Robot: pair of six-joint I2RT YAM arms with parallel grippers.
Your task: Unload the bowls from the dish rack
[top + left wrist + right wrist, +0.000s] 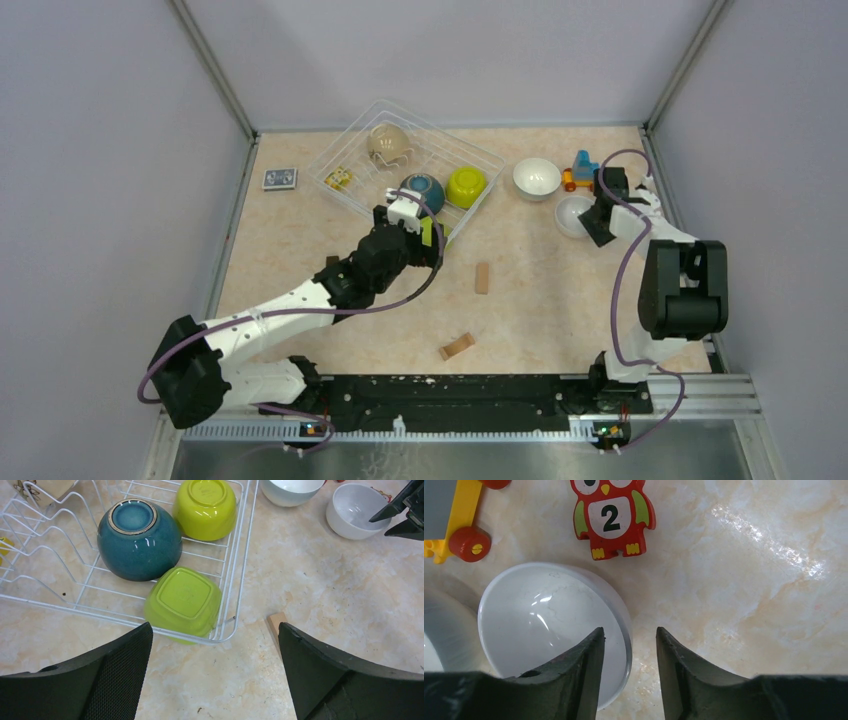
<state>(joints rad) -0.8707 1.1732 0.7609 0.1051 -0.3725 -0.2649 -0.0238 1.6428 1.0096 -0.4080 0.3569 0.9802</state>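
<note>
The left pincer (215, 640) hangs released, its two black fingers spread wide, above the near corner of the dish rack (243, 555). Straight ahead of it and just below lies a square lime green bowl (183, 602), base up, tucked inside that corner against the white wire. Beyond this bowl, farther from the pincer, a dark teal bowl (139, 540) and a round lime green bowl (205, 507) sit side by side in the rack, also base up. A beige bowl (388, 145) rests at the rack's far side. To the pincer's right, outside the rack, a small wooden block (276, 625) lies on the table (350, 605).

The right pincer (629, 645) straddles the rim of a white bowl (549, 625) that stands upright on the table: one finger reaches inside the bowl, the other stays outside. Its fingers are narrowed but seemingly not clenched, with slim gaps showing on both sides of the rim. Ahead of this pincer lie a red owl piece (611, 517) numbered 2 and a toy vehicle (454, 520) with red wheels. A second white bowl (537, 178) stands to the pincer's left.
</note>
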